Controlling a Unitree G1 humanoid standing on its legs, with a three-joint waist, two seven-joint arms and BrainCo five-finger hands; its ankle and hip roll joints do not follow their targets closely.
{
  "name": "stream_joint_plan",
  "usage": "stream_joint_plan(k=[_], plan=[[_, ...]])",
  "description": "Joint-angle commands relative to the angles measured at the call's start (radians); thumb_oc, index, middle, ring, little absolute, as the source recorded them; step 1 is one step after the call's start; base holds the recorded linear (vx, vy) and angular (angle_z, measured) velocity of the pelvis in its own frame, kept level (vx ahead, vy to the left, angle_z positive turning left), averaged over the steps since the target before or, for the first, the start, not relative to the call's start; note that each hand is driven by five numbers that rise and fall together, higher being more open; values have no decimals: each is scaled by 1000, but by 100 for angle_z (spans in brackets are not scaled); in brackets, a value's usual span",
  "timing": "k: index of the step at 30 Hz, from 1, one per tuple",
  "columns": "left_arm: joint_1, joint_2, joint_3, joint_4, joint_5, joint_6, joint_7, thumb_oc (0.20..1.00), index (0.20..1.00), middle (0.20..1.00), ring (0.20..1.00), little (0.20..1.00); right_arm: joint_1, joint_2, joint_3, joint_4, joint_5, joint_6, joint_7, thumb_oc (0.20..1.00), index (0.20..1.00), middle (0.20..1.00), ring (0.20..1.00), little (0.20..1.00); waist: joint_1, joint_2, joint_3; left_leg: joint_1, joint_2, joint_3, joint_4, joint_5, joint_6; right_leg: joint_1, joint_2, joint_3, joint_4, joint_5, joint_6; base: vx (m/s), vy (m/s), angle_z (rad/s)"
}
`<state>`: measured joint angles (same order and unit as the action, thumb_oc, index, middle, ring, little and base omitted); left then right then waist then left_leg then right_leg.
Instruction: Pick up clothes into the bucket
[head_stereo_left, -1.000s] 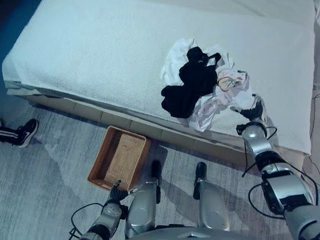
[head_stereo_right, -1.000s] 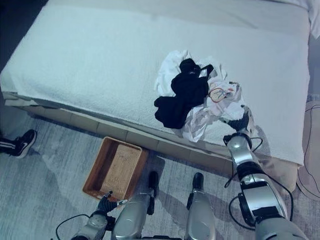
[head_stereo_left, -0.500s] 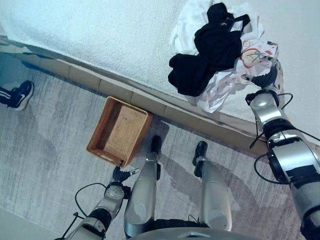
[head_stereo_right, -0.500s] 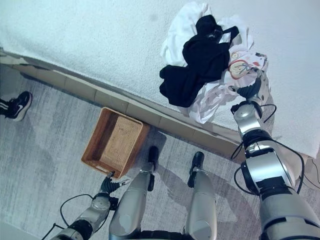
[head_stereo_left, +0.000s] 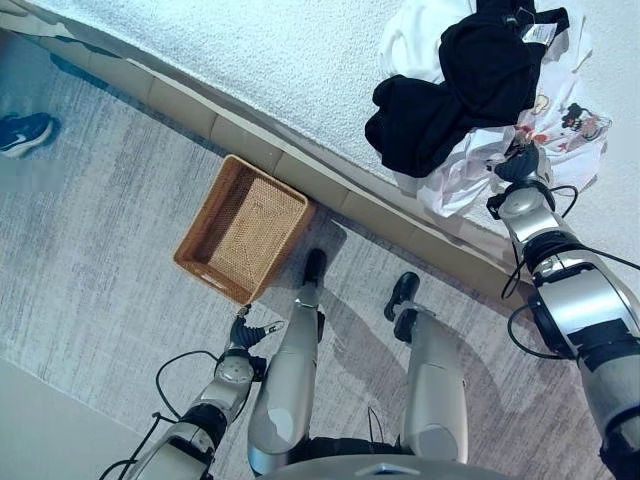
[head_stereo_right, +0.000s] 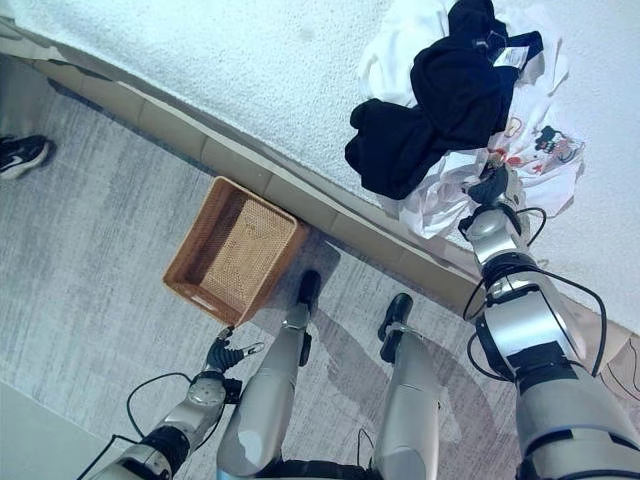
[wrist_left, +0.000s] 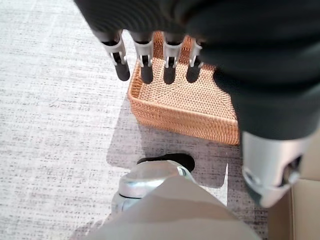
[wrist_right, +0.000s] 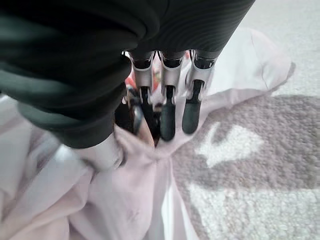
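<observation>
A white bed (head_stereo_left: 300, 60) fills the view from ten to two o'clock. On it at one o'clock lies a heap of clothes: a black garment (head_stereo_left: 455, 95) draped over a pale printed shirt (wrist_right: 240, 75). On the grey carpet (head_stereo_left: 90, 280) at nine o'clock sits an empty wicker basket (head_stereo_left: 243, 228). The right hand (wrist_right: 167, 107) reaches into the shirt's folds at two o'clock, fingers curling closed, gathering the cloth. The left hand (wrist_left: 150, 60) hangs open near the basket at seven o'clock. A shoe (head_stereo_left: 22, 133) shows at ten o'clock.
</observation>
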<state>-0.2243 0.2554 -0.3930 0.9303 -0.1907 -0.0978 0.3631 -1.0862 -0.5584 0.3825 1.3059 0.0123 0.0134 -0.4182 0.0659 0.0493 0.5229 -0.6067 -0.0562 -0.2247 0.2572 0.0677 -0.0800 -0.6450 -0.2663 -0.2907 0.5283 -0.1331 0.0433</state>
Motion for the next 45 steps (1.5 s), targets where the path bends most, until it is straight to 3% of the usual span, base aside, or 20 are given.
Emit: stream_joint_plan(k=[1,3,4,17,21,22,30,39,45], plan=[[22,-53,-14,-5,-32,-2,6,1000,1000,1000,1000,1000,-33,-44,15,-34,23,-16,-1,200,200,200,200,200,5,-27,-3,-13,-39,31,93,-94,42,61,6,60,-3,-40,43,-15,12,-3],[23,-51,-8,-13,-37,-4,10,1000,1000,1000,1000,1000,-29,-48,7,-53,34,-20,-9,200,200,200,200,200,1,-30,-3,-5,-37,32,88,-93,41,67,9,63,-8,-37,41,-55,39,-4],[17,-48,-4,-18,-38,-4,11,1000,1000,1000,1000,1000,-32,-52,-3,-68,43,-25,-16,200,200,200,200,200,-1,-27,-3,-19,-37,34,78,-62,43,55,9,54,-23,-4,35,-95,62,-7],[49,8,49,-160,-11,-16,0,1000,1000,1000,1000,1000,26,-108,-61,-305,63,-52,-58,200,200,200,200,200,-42,-78,-7,200,11,106,-2,-72,32,250,52,92,-174,63,64,-11,36,-20],[69,52,74,-245,15,-19,-12,1000,1000,1000,1000,1000,58,-155,-77,-392,53,-56,-55,200,200,200,200,200,-58,-102,-61,276,31,144,-56,-68,29,316,77,109,-262,103,80,50,33,-36],[79,82,87,-318,33,-21,-26,1000,1000,1000,1000,1000,82,-195,-95,-456,44,-57,-55,200,200,200,200,200,-69,-114,-102,326,41,170,-96,-67,27,363,92,116,-318,124,92,44,25,-44],[73,133,122,-471,66,-15,-58,1000,1000,1000,1000,1000,139,-251,-139,-647,0,-55,-47,200,200,200,200,200,-94,-135,-200,438,60,236,-166,-71,29,463,120,148,-437,166,109,63,25,-32],[-64,201,111,-701,127,-13,-91,1000,1000,1000,1000,1000,232,-244,-192,-890,-13,-74,-1,200,200,200,200,200,-119,-144,-326,546,78,276,-186,-105,27,573,135,172,-496,157,112,105,-6,-15],[-233,228,29,-754,149,-1,-130,1000,1000,1000,1000,1000,233,-247,-113,-1008,98,-83,141,200,200,200,200,200,-141,-145,-390,614,87,288,-210,-116,24,635,143,171,-496,136,109,96,-16,-7]])
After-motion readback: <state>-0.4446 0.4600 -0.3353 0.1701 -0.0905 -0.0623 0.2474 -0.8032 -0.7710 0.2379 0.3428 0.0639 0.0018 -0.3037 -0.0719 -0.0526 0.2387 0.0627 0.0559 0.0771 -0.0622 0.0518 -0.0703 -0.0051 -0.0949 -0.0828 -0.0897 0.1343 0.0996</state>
